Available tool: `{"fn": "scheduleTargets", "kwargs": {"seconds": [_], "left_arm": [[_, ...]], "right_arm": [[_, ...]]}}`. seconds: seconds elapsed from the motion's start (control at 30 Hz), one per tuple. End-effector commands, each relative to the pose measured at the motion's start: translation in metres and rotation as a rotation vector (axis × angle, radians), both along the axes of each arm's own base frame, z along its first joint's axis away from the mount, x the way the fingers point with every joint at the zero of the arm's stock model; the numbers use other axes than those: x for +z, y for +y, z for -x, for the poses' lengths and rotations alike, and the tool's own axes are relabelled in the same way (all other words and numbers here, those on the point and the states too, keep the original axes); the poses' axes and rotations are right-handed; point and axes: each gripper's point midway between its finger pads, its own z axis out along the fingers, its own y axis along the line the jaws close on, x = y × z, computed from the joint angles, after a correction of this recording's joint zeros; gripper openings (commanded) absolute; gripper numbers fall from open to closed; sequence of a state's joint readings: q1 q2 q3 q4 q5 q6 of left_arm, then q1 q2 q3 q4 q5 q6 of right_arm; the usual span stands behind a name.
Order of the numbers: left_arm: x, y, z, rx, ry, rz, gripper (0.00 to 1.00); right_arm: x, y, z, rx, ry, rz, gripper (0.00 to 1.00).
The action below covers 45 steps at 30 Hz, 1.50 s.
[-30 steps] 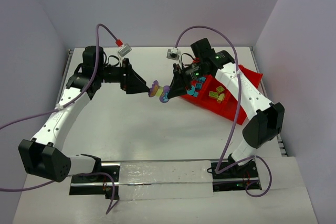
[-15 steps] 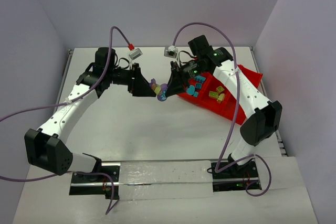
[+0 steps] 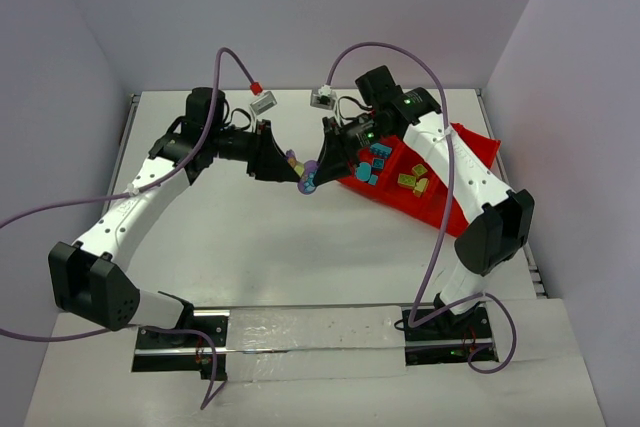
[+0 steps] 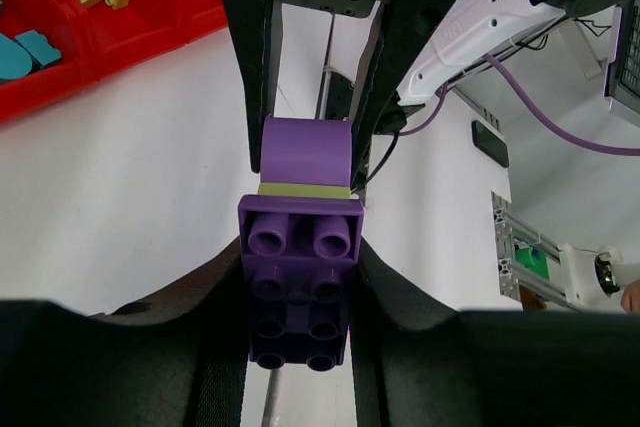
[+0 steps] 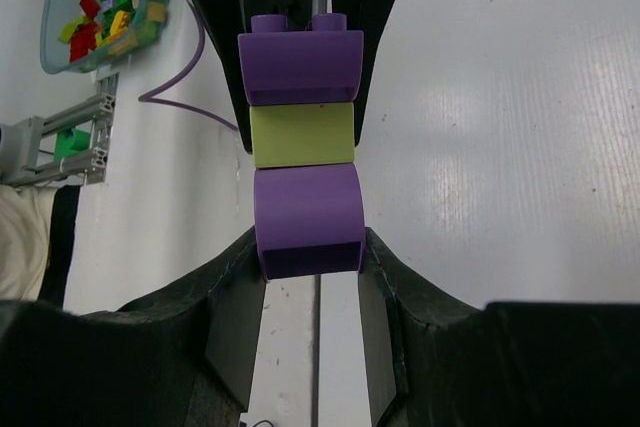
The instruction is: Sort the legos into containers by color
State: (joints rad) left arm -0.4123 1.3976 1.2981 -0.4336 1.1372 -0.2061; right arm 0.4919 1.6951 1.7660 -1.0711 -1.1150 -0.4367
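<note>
Sorting looks partway: teal bricks [image 3: 378,159] and yellow-green bricks [image 3: 412,179] lie in the red tray [image 3: 428,205] at right, while left pincer [image 4: 300,282] and right pincer [image 5: 310,247] each clench one purple-green-purple stack [image 3: 307,175] mid-frame, unsplit.

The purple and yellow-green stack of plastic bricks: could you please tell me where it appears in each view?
Top external: stack just above centre, left of the red plastic tray.
Left wrist: centre, lower half; tray upper left.
Right wrist: centre, upper half; tray not in it.
Shared landmarks: tray (top, left wrist); yellow-green middle brick (both wrists).
</note>
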Motion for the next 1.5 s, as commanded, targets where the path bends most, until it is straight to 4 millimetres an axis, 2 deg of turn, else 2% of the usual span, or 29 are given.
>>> {"fn": "scheduleTargets", "kwargs": {"seconds": [0.0, 0.13, 0.37, 0.47, 0.57, 0.67, 0.7, 0.8, 0.83, 0.93, 1.03, 1.47], "left_arm": [[0.014, -0.001, -0.008, 0.044, -0.033, -0.007, 0.0], [0.014, 0.004, -0.018, 0.111, -0.053, -0.022, 0.0], [0.02, 0.02, -0.041, 0.224, -0.042, -0.009, 0.0], [0.02, 0.021, -0.056, 0.289, -0.027, -0.009, 0.0], [0.017, 0.022, -0.071, 0.353, 0.013, -0.024, 0.0], [0.009, 0.026, -0.091, 0.456, 0.026, -0.066, 0.0], [0.004, 0.029, -0.096, 0.488, 0.043, -0.09, 0.0], [-0.005, 0.035, -0.11, 0.573, 0.062, -0.135, 0.0], [-0.009, 0.037, -0.115, 0.6, 0.067, -0.151, 0.0], [-0.015, 0.04, -0.128, 0.647, 0.088, -0.18, 0.0], [-0.019, 0.04, -0.138, 0.683, 0.104, -0.189, 0.0], [-0.052, 0.045, -0.172, 0.767, 0.155, -0.297, 0.0]], "right_arm": [[0.0, 0.002, -0.008, 0.0, -0.088, 0.006, 0.0], [-0.016, -0.016, -0.028, -0.107, -0.112, 0.072, 0.0], [-0.033, -0.082, -0.095, -0.533, -0.16, 0.171, 0.0], [-0.038, -0.119, -0.126, -0.754, -0.166, 0.241, 0.0], [-0.046, -0.164, -0.155, -1.019, -0.16, 0.323, 0.0], [-0.046, -0.198, -0.173, -1.249, -0.145, 0.333, 0.0], [-0.049, -0.223, -0.182, -1.385, -0.147, 0.336, 0.0], [-0.046, -0.264, -0.19, -1.589, -0.172, 0.3, 0.0], [-0.038, -0.282, -0.193, -1.673, -0.206, 0.289, 0.0], [-0.046, -0.304, -0.198, -1.755, -0.226, 0.334, 0.0], [-0.05, -0.314, -0.209, -1.785, -0.235, 0.374, 0.0], [-0.094, -0.32, -0.266, -1.795, -0.2, 0.457, 0.0]]}}
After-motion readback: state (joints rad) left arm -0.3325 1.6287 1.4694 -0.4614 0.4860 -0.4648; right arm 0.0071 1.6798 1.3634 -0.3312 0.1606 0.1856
